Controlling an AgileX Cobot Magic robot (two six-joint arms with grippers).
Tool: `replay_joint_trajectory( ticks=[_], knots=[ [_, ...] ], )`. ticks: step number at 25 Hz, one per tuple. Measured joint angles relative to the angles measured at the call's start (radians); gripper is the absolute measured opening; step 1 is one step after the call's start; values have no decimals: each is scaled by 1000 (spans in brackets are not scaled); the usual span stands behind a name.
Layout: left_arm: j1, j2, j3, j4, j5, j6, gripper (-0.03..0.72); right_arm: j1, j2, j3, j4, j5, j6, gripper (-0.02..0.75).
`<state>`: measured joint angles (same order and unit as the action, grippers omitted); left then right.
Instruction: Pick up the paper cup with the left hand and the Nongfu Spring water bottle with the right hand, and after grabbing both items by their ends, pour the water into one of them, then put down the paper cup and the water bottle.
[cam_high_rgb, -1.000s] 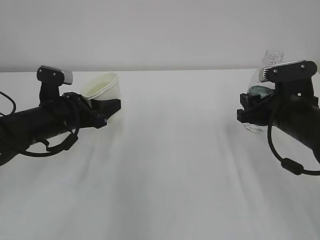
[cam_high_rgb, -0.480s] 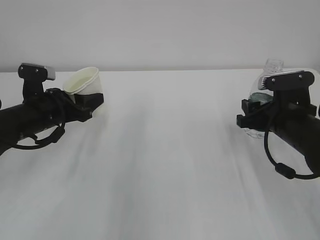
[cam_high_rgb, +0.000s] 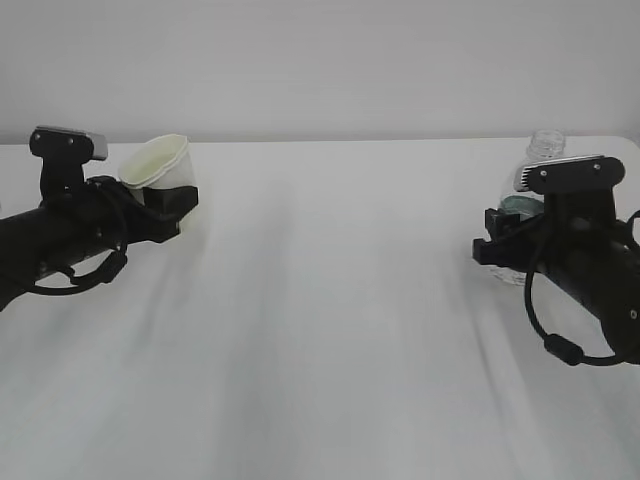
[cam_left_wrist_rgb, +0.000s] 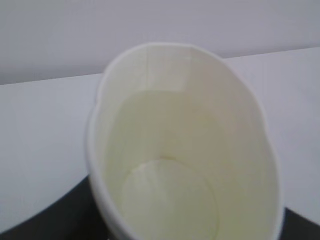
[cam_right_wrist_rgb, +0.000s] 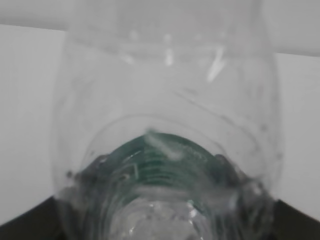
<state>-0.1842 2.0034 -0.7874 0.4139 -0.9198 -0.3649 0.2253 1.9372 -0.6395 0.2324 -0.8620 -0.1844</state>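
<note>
The white paper cup (cam_high_rgb: 158, 164) is at the far left, tilted, with my left gripper (cam_high_rgb: 172, 204) shut on its lower part. Its pale cream inside (cam_left_wrist_rgb: 186, 150) fills the left wrist view, and black fingers (cam_left_wrist_rgb: 70, 217) show at the bottom corners. At the right, the clear Nongfu Spring water bottle (cam_high_rgb: 523, 205) stands nearly upright with its open neck (cam_high_rgb: 547, 143) on top. My right gripper (cam_high_rgb: 498, 246) is shut around its green label band (cam_right_wrist_rgb: 162, 160). I cannot make out the water in the cup or the bottle.
The white table (cam_high_rgb: 330, 320) stretches between the two arms, and a plain pale wall (cam_high_rgb: 320, 60) stands behind its far edge. A black cable (cam_high_rgb: 560, 345) loops below the right arm.
The left arm has carried the cup to the left and tilted it more. The right arm has sunk a little with the bottle. Both grips are unchanged.
</note>
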Motion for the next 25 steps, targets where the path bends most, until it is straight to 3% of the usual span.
replay_joint_trajectory(
  ticks=[25],
  knots=[
    [0,0,0,-4,14,2,418,0,0,0,5,-9,0,458]
  ],
)
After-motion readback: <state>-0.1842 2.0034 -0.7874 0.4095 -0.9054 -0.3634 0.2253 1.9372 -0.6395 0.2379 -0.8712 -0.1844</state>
